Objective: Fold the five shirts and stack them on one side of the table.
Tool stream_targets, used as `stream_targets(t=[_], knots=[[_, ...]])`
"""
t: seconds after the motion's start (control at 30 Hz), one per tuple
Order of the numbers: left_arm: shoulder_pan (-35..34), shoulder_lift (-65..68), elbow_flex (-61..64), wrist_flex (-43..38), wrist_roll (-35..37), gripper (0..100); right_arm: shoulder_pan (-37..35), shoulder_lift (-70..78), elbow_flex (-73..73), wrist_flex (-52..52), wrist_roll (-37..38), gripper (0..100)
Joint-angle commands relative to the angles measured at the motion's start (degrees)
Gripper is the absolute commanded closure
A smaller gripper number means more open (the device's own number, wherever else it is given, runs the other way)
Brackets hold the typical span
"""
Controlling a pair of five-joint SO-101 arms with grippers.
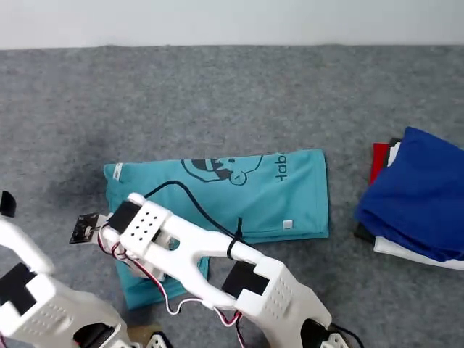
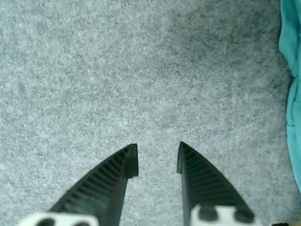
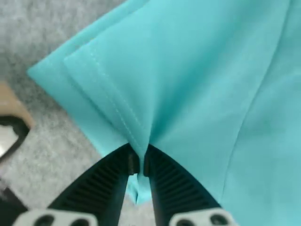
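High view: grey table [image 1: 217, 94], teal shirt [image 1: 290, 196], white wall [image 1: 217, 22] behind

One teal shirt [image 1: 290, 196] lies by itself toward the near edge of the desk [image 1: 217, 94]. One pile [image 1: 402, 217] sits at the desk's right edge, and four colours can be counted in it: one blue shirt [image 1: 428, 181] on top, one white layer [image 1: 406, 251], one red layer [image 1: 379, 161] and one dark layer [image 1: 362, 232]. Whether each layer is a single shirt cannot be told. Two arms stand at the near edge, the left arm [image 1: 29, 297] and the right arm [image 1: 210, 254], each with one pair of jaws.
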Motion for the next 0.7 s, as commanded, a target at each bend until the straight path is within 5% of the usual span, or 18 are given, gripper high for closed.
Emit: stream_targets(t=[0.0,0.33,0.53,0.67], knots=[[-0.26,-3.25,-0.31,1.41,-0.53,85,0.48,-0.4,-3.69,4.53,0.7,98.8],[0.0,-3.25,-0.31,1.41,-0.53,85,-4.26,-0.4,-4.4,6.55,0.7,98.1],[-0.18,-3.25,-0.31,1.41,-0.53,85,-5.14,0.13,-4.4,7.78,0.18,82.7],[-0.09,-3.25,-0.31,1.41,-0.53,85,-4.7,-0.31,-4.57,5.05,0.35,82.3]])
